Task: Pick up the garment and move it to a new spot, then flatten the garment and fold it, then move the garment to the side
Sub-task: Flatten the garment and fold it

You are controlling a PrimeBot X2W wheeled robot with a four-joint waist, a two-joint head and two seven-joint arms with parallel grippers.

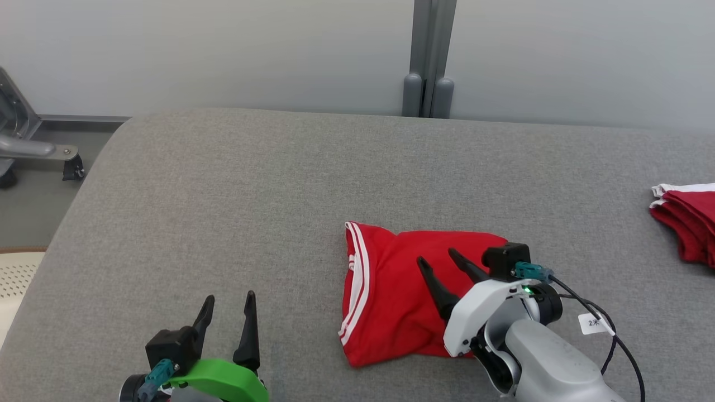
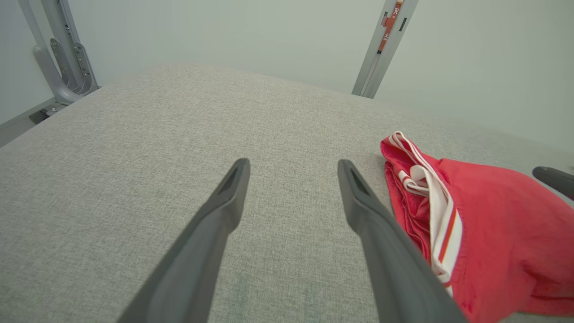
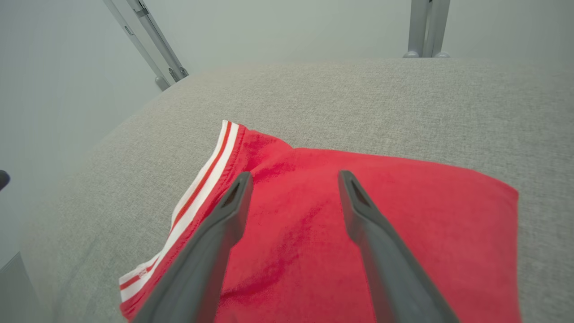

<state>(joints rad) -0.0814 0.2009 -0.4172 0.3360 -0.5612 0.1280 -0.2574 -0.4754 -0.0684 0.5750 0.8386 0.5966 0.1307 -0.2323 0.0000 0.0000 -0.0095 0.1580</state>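
On the bench (image 1: 251, 184), the folded garment (image 1: 385, 296) lay centre-right. The right gripper (image 1: 435, 255) hovered over it, jaws wide and empty; the left gripper (image 1: 230, 296) likewise, well apart. Risk: pinching only the top layer would probably unfold it.

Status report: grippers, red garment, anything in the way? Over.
Left gripper open over bare grey surface. Right gripper open above the red garment, holding nothing. Garment lies folded. Second red pile far right, well apart.
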